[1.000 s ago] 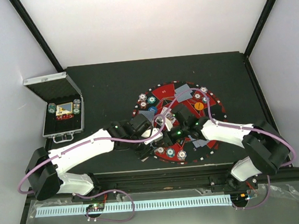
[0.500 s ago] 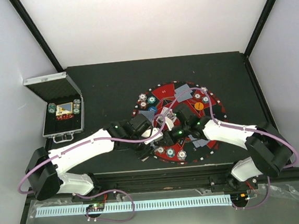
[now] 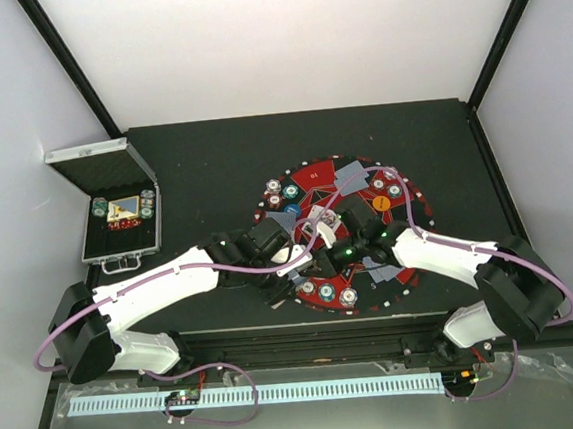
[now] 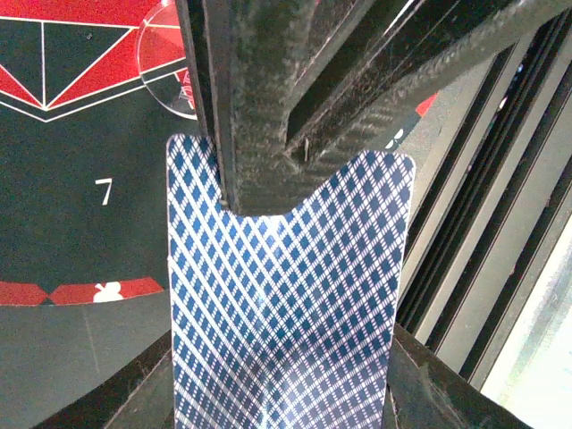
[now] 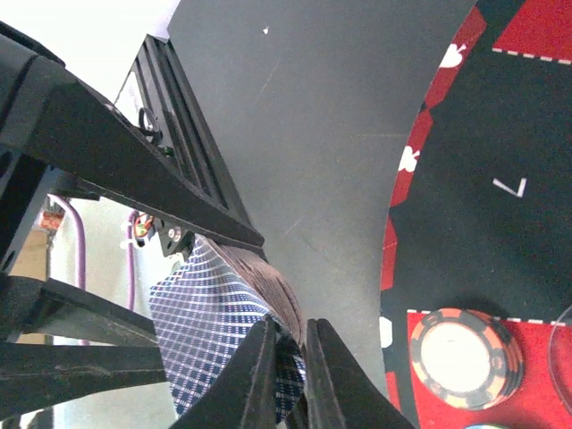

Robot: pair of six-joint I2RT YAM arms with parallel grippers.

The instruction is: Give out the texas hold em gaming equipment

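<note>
— At the mat's [image 4: 54, 206] near rim, what is your left pincer [image 4: 281, 389] doing?
— It's clenched on the playing cards [image 4: 286, 295]. They sit backs up between its fingers and reach out past the tips.
— And your right pincer [image 5: 290, 357]?
— Its jaws are pinched narrowly on the cards' upper edge, close against the left pincer. A chip stack [image 5: 465, 357] lies on the mat nearby, untouched.
</note>
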